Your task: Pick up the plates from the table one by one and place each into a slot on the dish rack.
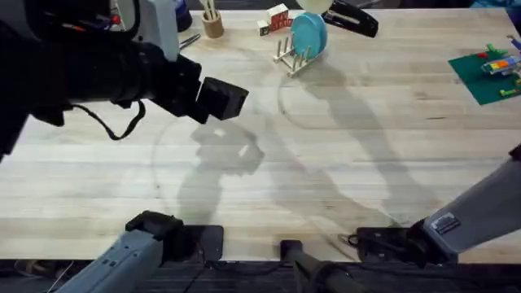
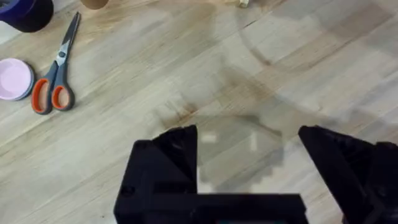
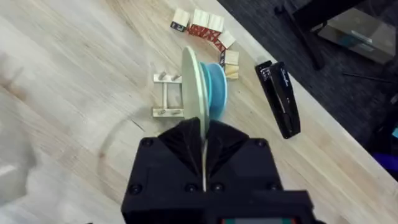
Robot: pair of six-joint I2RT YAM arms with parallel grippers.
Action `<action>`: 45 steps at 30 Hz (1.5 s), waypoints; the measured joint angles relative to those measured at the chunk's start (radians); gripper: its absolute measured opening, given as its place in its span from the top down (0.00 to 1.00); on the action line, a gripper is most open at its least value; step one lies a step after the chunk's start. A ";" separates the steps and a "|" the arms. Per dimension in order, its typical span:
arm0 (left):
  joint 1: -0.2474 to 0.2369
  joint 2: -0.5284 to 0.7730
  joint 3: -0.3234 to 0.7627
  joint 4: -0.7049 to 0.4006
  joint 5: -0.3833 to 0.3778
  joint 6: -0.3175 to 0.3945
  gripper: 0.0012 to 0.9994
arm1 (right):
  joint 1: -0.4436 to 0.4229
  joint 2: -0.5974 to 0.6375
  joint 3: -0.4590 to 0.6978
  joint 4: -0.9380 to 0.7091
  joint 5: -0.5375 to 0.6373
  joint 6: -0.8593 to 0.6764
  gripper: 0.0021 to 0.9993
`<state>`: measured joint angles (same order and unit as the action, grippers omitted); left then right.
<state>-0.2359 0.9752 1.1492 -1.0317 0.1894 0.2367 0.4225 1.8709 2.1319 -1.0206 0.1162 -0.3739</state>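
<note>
Right wrist view shows the right hand (image 3: 204, 152) with its black fingers pressed together on the edge of the pale cream-yellow plate (image 3: 193, 81), which stands on edge over the dish rack (image 3: 168, 96). Just behind the cream plate, face to face with it, the turquoise plate (image 3: 217, 81) stands upright in the rack as well. Near the rack lie some small wooden blocks (image 3: 202, 25) and a black stapler (image 3: 280, 99), close to the far edge of the worktop (image 3: 74, 74).

From overhead, the turquoise plate (image 1: 309, 34) sits upright in the rack (image 1: 291, 59) at the far middle of the worktop (image 1: 342, 163), with the cream plate (image 1: 313, 5) showing at the upper edge above it.

The left hand (image 2: 249, 155) hangs above bare wood, its two dark fingers spread wide apart and holding nothing. Beyond it lie orange-handled scissors (image 2: 56, 74) and a small pink dish (image 2: 13, 79).
</note>
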 joint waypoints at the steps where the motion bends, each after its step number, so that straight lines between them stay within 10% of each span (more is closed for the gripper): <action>1: 0.000 0.000 0.000 0.000 0.000 0.000 0.00 | 0.000 0.000 0.000 0.001 0.000 0.000 0.97; 45: 0.000 0.000 0.000 0.000 0.000 0.000 0.00 | -0.042 0.239 0.009 0.021 -0.111 0.023 0.97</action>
<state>-0.2359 0.9752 1.1492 -1.0321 0.1894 0.2367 0.3805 2.1101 2.1407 -0.9993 0.0055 -0.3511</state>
